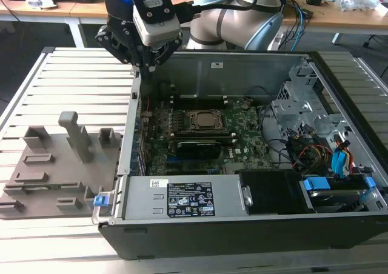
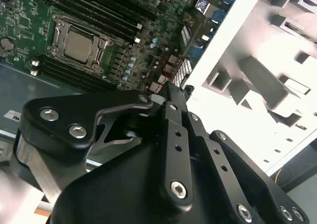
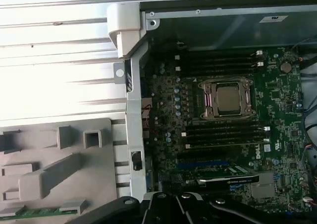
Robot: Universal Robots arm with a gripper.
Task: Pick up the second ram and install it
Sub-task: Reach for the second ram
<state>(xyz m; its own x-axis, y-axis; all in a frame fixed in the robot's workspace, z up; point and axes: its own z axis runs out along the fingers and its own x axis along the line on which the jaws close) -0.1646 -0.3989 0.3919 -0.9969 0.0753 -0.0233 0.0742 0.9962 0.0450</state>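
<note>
Jaws closed, empty, over case [image 1: 212,240] corner; ram [image 3: 42,212] lies flat in grey holder [image 1: 60,177], 7 o'clock from them in the exterior view, long axis square to case wall.

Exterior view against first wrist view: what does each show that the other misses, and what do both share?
Exterior view: the robot arm, the power supply and the blue cables. First wrist view: the second ram, a green stick lying on the grey tray. Both: the CPU socket, the motherboard and the grey tray.
</note>
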